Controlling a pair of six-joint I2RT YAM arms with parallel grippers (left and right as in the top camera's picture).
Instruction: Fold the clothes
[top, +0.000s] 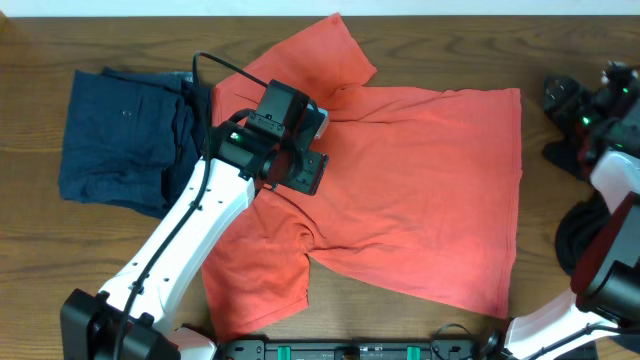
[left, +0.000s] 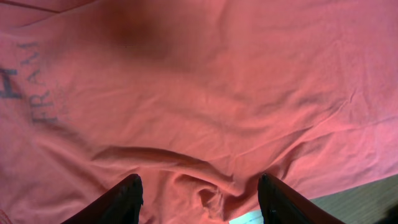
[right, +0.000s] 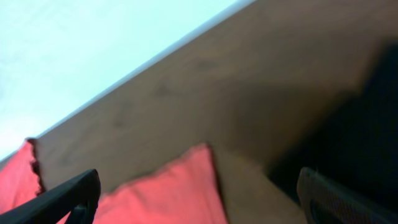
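"Left pincer (top: 300, 165) first: where is it, seen from overhead?"

"Hanging over the coral T-shirt (top: 420, 190), which I see spread across the tabletop (top: 450, 50) with no fold made yet. The navy garment (top: 120, 140) lies bundled just left of it (roughly folded, I'd say done)."

"Left wrist?"

"Its fingers (left: 127, 199) stand partly apart and hold nothing, straddling a wrinkle (left: 186, 171). The faint lettering (left: 40, 81) reads 'FRAM' plus an 'H'; the rest is cut off."

"Right wrist?"

"I see the right pincer (right: 205, 205) gaping wide and empty over bare wood, near a shirt corner (right: 180, 180). I can't identify the dark blur (right: 367, 124)."
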